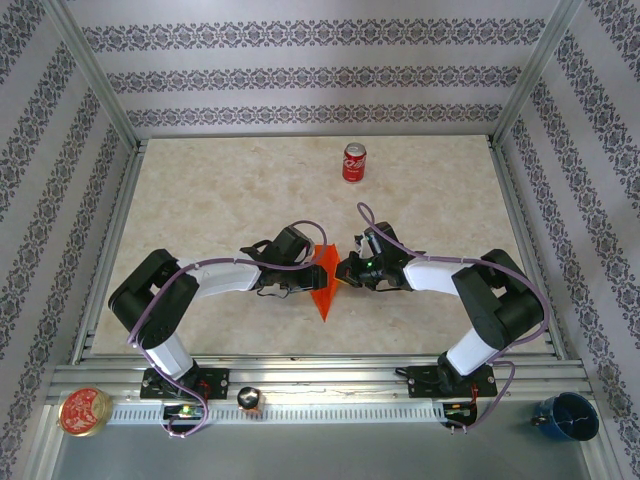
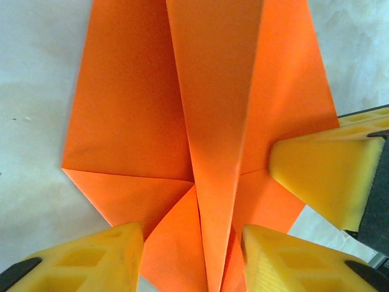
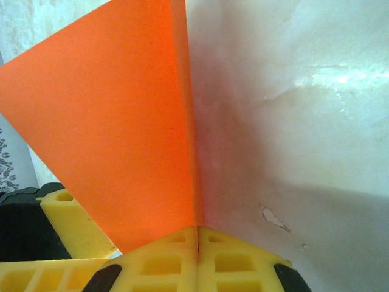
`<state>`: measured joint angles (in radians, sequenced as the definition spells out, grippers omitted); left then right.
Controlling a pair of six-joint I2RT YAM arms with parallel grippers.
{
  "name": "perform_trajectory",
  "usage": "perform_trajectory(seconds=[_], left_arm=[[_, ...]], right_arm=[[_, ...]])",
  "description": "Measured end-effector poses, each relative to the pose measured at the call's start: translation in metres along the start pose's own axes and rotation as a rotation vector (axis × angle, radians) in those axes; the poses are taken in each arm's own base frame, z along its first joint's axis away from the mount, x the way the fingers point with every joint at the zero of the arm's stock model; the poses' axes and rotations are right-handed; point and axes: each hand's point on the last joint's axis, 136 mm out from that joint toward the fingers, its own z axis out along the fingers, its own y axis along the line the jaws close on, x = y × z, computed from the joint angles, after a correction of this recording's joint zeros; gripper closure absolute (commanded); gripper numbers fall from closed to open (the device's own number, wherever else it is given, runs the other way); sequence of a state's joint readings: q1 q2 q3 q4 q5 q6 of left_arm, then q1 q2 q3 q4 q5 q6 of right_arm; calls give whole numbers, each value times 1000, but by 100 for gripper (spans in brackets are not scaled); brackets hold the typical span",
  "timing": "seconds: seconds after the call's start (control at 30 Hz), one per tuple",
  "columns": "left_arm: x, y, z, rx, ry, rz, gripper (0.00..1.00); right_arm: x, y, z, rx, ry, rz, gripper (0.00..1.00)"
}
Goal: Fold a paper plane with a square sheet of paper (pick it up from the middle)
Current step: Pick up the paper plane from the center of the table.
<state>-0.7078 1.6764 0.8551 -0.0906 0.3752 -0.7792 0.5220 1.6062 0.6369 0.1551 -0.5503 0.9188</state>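
Yellow pads (image 3: 161, 264) of my right claw (image 3: 197, 238) sit pressed together at the bottom of the right wrist view. They are pinched on one edge of the paper plane (image 3: 115, 121), whose orange flap stands up off the bench (image 3: 292, 91). My left claw (image 2: 193, 240) is wide, its two fingers (image 2: 91, 264) straddling the pointed end of the paper. Whether they touch it I cannot tell. The paper lies mid-bench between the two arms, nose towards the arm bases.

I judge the step in hand to be folding the raised half over along the centre crease. To do it well, I want the left fingers down on the flat layers just beside the crease so the nose stays put. Then I carry the pinched edge over in a low arc and release only once the edges line up. A sideways pull could skew or tear such thin paper.

Both arms reach inward from their bases, forearms low, wrists angled towards each other, claws close together across the paper.
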Motion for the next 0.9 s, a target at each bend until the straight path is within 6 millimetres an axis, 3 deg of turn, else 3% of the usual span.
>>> perform_trajectory(seconds=[0.9], left_arm=[[0,1,-5,-17,-2,24,52]], right_arm=[[-1,1,0,-4,-3,-3,100]])
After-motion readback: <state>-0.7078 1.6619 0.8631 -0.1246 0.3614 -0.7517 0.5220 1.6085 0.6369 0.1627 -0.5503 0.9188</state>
